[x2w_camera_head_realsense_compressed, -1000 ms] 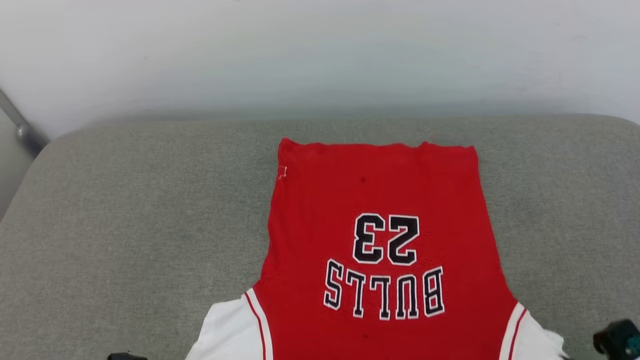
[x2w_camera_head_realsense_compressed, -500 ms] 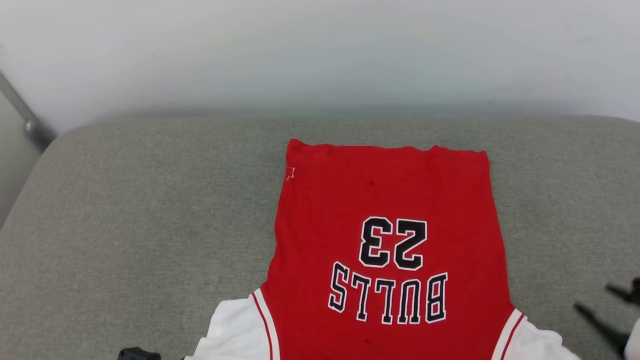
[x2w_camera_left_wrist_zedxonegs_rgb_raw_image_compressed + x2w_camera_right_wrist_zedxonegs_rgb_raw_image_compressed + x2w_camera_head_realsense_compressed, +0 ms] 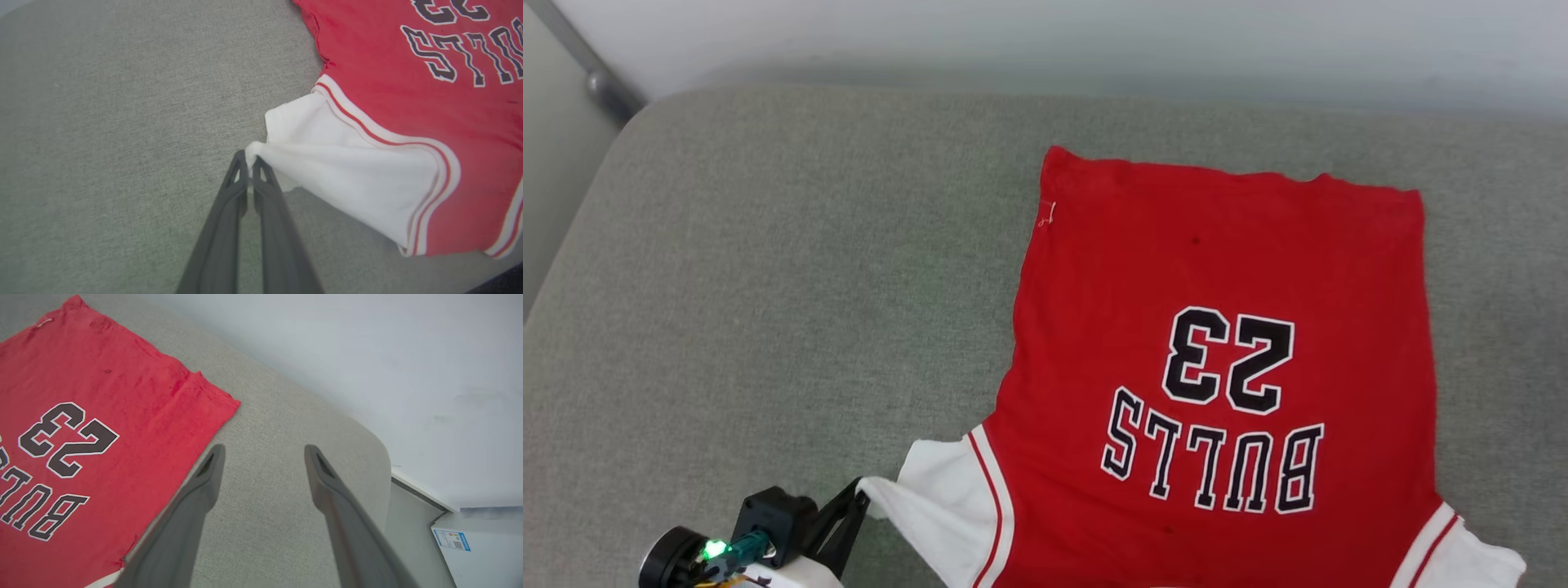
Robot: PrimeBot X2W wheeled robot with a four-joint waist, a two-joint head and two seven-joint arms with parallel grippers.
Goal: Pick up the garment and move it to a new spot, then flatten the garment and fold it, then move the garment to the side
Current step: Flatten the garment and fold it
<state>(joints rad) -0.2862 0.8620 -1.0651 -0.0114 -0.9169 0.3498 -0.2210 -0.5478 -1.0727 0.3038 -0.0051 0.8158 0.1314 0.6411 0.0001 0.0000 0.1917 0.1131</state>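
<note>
while left tool (image 3: pixel 249 158) pinches the garment (image 3: pixel 402 106), right tool (image 3: pixel 264 450) gapes.

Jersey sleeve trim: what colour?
Red-and-white stripe trim on the white short sleeve; clearest in left wrist view.

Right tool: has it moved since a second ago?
Yes. The right tool, beside the jersey's right sleeve tip before, has swung away from it and now stands open, its tips over bare cushion outward of the jersey's side edge.
</note>
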